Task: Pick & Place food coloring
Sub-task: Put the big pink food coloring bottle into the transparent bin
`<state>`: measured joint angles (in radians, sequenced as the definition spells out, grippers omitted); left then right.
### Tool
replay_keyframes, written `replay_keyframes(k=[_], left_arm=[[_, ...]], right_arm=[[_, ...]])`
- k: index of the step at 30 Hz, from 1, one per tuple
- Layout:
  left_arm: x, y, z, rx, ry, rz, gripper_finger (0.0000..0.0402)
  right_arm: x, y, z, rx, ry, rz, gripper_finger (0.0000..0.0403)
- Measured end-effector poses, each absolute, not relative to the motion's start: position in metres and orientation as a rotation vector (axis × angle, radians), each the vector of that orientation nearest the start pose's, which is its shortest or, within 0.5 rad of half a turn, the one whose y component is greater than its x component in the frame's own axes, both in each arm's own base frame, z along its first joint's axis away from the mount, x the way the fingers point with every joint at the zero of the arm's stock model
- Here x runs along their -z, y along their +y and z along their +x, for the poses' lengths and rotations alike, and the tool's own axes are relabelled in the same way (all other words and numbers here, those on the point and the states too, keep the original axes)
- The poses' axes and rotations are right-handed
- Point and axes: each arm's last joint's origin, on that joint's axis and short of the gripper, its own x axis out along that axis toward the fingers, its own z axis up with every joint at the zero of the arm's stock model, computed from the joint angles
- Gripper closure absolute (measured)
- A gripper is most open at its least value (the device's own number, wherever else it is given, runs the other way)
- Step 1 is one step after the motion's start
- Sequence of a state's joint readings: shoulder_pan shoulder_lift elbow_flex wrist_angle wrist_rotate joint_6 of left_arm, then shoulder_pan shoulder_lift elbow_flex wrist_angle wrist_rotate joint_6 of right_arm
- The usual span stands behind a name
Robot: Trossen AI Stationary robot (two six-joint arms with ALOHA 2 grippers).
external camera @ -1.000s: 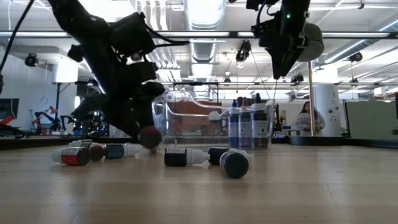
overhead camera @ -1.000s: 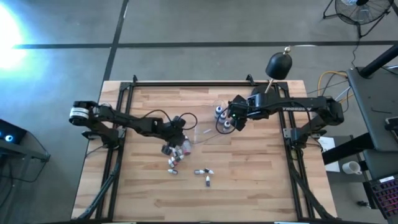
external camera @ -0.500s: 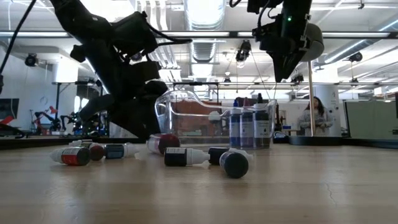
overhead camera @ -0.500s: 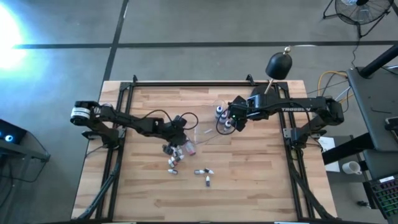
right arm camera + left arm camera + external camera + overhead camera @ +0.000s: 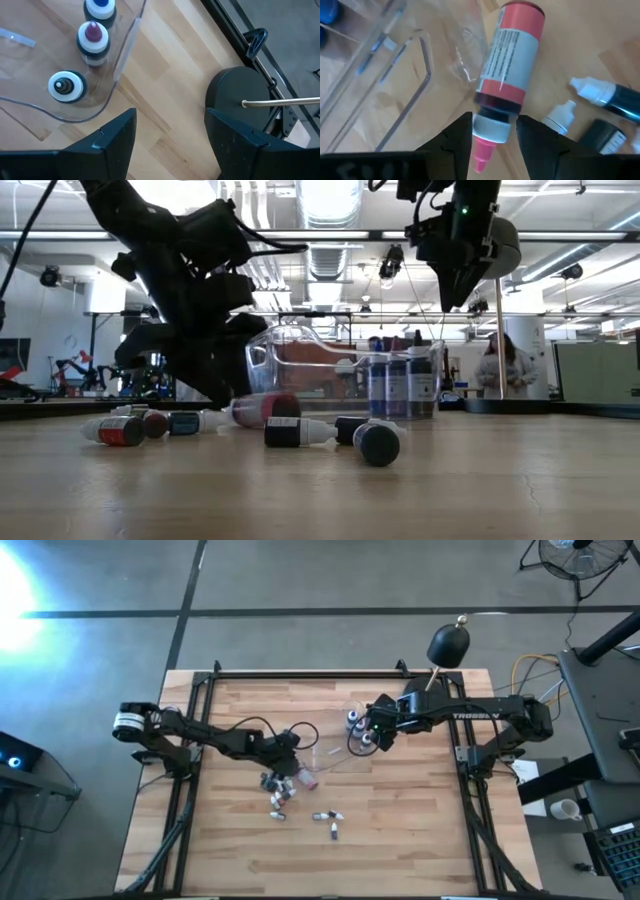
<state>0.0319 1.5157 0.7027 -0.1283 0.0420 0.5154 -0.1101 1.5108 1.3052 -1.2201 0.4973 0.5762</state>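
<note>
Two grippers: left one low at the bottle pile, right one poised above the tray.
Left gripper (image 5: 492,131): fingers part-open either side of the grey cap of a red-labelled bottle (image 5: 512,55); whether the pads press it or only flank it I cannot tell, so call it a grip being lined up.
Red-labelled bottle: lying on its side on the wooden table (image 5: 400,830), its base toward the near-left corner of the clear plastic tray (image 5: 385,65); cap-first is the sensible hold, since the narrow cap fits the gap.
Loose bottles: a cluster just left of it (image 5: 125,427), and a dark one with a white nozzle (image 5: 298,432) plus one end-on (image 5: 378,444) nearer the camera, all toppled and waiting their turn.
Right gripper (image 5: 167,137): jaws wide and holding nothing, hanging over the tray's right end.
Placed bottles: three standing upright, caps up (image 5: 92,37), inside the tray's right end, packed together, probably to leave room.
Black domed lamp (image 5: 447,643): far side, well clear of the work.
Progress: a few bottles in, most out.
</note>
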Motion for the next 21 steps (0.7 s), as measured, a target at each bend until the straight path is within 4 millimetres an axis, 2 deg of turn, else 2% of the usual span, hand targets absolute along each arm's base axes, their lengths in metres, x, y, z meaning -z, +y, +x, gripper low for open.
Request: replay_keyframes(k=[5,13,21], left_arm=[[-0.155,0.004,0.27,0.259,0.973,0.407,0.0271],[-0.161,-0.001,0.272,0.262,0.956,0.366,0.0271],[-0.16,-0.001,0.272,0.219,0.973,0.43,0.0271]], right_arm=[[-0.284,-0.043,0.267,0.88,1.214,0.186,0.0174],[-0.284,-0.043,0.267,0.881,1.212,0.185,0.0174],[-0.284,-0.043,0.267,0.882,1.21,0.184,0.0174]])
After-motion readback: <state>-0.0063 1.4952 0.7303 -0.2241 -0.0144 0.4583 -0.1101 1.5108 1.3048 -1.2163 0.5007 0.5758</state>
